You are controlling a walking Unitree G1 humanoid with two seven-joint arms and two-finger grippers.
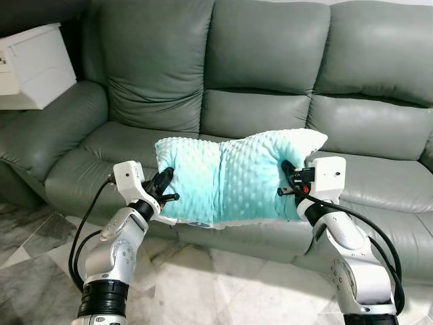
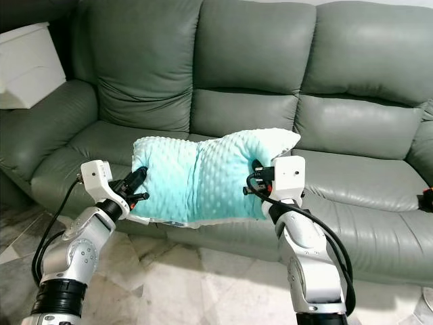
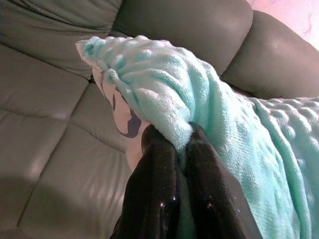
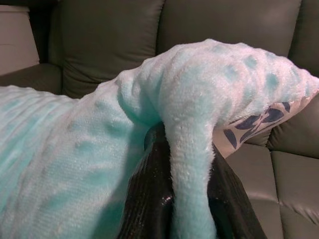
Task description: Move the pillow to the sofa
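You hold mint pillow (image 1: 230, 177) between both grippers, over sofa (image 1: 270, 115) seat's front edge. Left gripper (image 1: 167, 186) and right gripper (image 1: 287, 180) each pinch pillow fabric. Carry is still under way; lowering and release remain.

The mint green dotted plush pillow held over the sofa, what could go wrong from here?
1. Each pincer, left and right, pinches only a fold of the mint green dotted plush pillow, so the fabric might slip out.
2. The pillow hangs above the front edge of the grey-green leather sofa; released here, it could tumble to the floor.
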